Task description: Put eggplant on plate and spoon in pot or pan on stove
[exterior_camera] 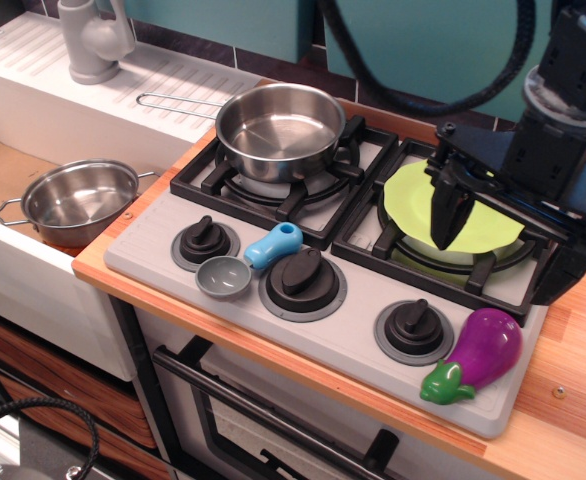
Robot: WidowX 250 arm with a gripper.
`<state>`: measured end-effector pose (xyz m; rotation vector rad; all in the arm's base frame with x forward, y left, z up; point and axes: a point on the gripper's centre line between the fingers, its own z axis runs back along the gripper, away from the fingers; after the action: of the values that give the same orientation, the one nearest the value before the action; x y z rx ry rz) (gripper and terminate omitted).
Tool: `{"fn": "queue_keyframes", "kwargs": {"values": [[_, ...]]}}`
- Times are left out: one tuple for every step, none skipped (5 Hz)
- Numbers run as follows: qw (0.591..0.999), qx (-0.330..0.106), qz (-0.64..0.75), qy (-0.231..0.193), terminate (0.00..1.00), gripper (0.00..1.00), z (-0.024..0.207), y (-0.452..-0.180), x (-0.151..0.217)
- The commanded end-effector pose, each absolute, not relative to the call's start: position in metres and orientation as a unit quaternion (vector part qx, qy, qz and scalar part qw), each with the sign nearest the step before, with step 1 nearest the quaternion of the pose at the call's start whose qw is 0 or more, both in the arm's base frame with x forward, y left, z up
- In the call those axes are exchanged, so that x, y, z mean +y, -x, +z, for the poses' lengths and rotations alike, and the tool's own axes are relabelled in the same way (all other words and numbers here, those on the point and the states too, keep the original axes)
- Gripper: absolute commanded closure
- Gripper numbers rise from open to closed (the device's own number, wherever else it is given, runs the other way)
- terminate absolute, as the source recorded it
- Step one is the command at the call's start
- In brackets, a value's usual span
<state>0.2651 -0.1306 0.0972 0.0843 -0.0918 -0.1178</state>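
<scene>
The purple eggplant with its green stem cap lies on the front right corner of the grey stove, next to the right knob. The lime-green plate sits on the right burner grate. My gripper hangs over the plate, pointing down; its fingers look close together and empty. The spoon, with a grey bowl and light-blue handle, lies between the left and middle knobs. The steel pan with a long wire handle sits on the left burner, empty.
A smaller steel pot with two loop handles sits in the sink at the left. A grey faucet stands on the white drainer behind it. The wooden counter edge runs along the right.
</scene>
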Motion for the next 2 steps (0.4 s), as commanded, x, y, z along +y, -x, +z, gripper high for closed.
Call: {"fn": "queue_keyframes", "kwargs": {"values": [[0.996, -0.046, -0.059, -0.042, 0.0, 0.0, 0.097, -0.265, -0.131], [0.996, -0.064, -0.058, -0.035, 0.0, 0.0, 0.078, -0.265, -0.131]]}}
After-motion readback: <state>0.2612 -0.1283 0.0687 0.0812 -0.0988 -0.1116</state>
